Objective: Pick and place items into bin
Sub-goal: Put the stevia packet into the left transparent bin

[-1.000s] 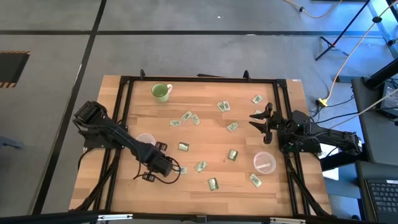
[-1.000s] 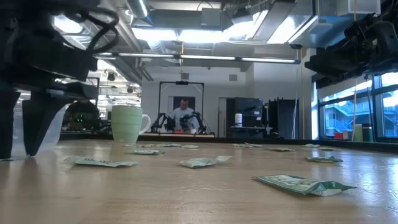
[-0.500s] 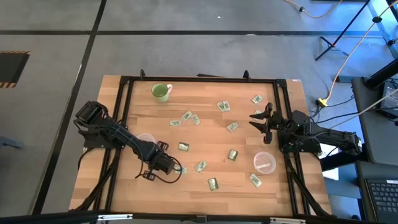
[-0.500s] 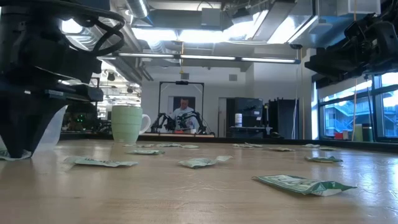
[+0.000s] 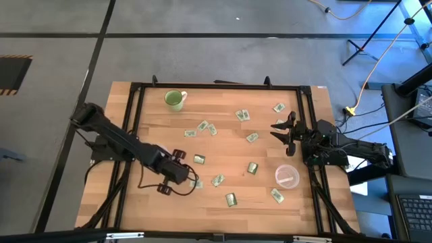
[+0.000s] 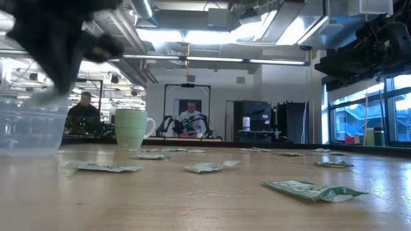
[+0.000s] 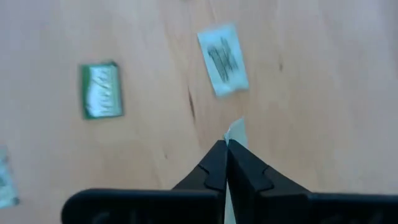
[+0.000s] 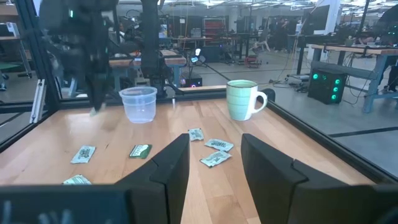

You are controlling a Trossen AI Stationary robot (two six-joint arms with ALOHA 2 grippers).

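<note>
Packets (image 5: 217, 180) mostly lie scattered on the tabletop (image 5: 223, 145) between the tools, so most work remains: the left tool (image 7: 225, 163) pinches one packet (image 7: 235, 132) clear of the wood, the right tool (image 8: 214, 163) waits spread.

High cam looks straight down on the whole desk (image 5: 223, 145). Low cam sits at desk level; both catch the mug (image 5: 175, 100).
</note>
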